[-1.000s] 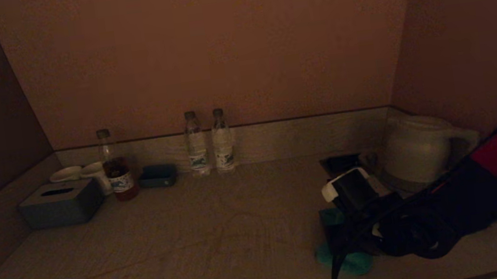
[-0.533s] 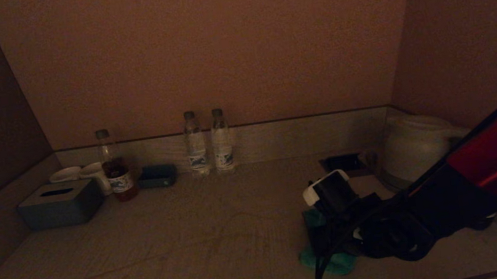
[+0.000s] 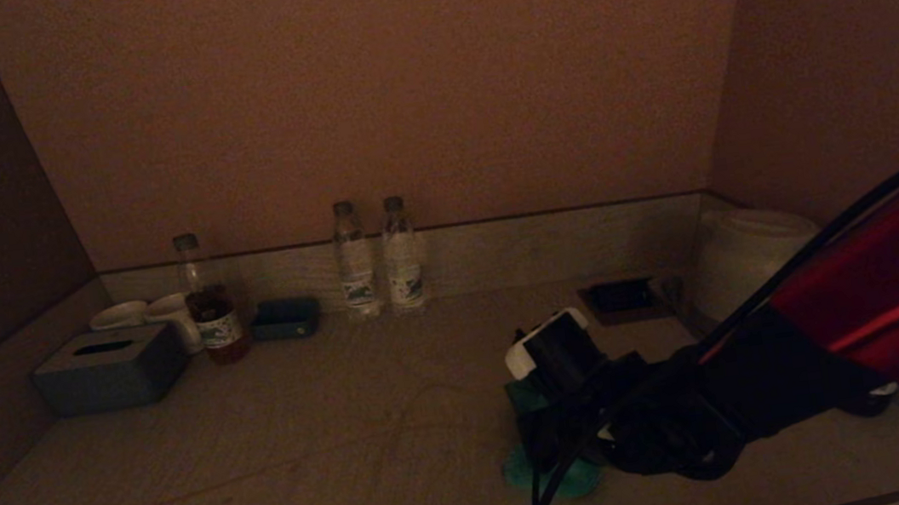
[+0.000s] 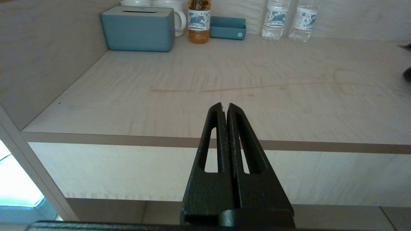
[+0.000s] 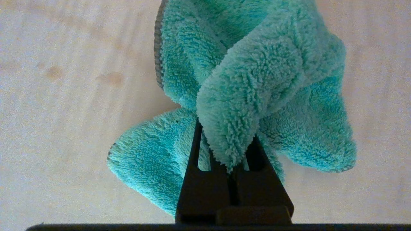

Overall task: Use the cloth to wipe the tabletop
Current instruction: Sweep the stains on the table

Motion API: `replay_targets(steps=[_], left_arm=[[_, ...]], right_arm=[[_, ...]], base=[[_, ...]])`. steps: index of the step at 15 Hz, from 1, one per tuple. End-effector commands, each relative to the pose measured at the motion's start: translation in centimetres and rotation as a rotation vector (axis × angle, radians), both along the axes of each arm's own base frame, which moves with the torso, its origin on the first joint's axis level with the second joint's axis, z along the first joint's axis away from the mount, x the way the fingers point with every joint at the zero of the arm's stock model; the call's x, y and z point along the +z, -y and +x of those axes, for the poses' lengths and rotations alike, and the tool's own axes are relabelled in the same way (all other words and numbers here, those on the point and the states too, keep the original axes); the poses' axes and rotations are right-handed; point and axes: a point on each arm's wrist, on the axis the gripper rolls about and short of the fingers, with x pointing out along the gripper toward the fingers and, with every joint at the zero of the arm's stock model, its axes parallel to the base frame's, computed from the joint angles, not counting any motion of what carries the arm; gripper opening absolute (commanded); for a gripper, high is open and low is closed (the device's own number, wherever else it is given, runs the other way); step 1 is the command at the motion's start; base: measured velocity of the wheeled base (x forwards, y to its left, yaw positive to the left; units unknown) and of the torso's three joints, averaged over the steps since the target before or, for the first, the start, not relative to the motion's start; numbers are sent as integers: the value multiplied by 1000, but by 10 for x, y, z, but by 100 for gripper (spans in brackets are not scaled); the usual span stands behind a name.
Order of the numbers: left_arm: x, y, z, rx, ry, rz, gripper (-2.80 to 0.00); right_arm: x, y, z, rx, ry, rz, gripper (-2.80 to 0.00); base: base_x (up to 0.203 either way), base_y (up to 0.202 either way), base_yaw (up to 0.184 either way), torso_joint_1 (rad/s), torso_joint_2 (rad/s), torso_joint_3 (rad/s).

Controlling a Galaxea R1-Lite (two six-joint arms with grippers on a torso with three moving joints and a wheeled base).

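My right gripper (image 3: 545, 455) is shut on a fluffy teal cloth (image 5: 250, 80) and presses it on the light wooden tabletop (image 3: 310, 441), right of the middle near the front. The cloth (image 3: 550, 480) bunches round the fingers and hides the fingertips (image 5: 199, 134). Faint brownish streaks (image 3: 187, 493) run across the tabletop to the left of the cloth; in the left wrist view the streaks (image 4: 224, 89) cross the middle. My left gripper (image 4: 224, 106) is shut and empty, parked in front of the table's front edge, out of the head view.
Along the back wall stand a grey-blue tissue box (image 3: 110, 369), white cups (image 3: 165, 313), a bottle of brown drink (image 3: 209, 303), a small blue tray (image 3: 286, 318) and two water bottles (image 3: 377, 257). A white kettle (image 3: 750, 258) and a dark inset panel (image 3: 622, 297) are at the back right.
My right gripper has slid the cloth to the left across the tabletop, away from the kettle. The left gripper's earlier state is not shown.
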Motion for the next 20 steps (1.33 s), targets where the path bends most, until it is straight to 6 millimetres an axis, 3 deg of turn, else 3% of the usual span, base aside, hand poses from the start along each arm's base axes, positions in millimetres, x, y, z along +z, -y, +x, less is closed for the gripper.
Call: replay_targets(steps=[1, 13, 16, 18, 20], left_arm=[[0, 0, 0, -1, 0, -1, -280], [0, 0, 0, 1, 0, -1, -280], [0, 0, 0, -1, 0, -1, -280], [0, 0, 0, 0, 1, -1, -280], [0, 0, 0, 0, 1, -1, -280]], right_arm=[[-2, -4, -1, 10, 0, -3, -280], [-2, 3, -5, -20, -1, -19, -280], [-8, 35, -3, -121, -22, -57, -280], [-8, 36, -3, -124, -22, -57, -280], [-9, 62, 1, -201, -35, -63, -280]], base=[[0, 0, 0, 0, 0, 0], [0, 0, 0, 0, 0, 0], [0, 0, 0, 0, 0, 0], [0, 0, 0, 0, 0, 0], [0, 0, 0, 0, 0, 0]])
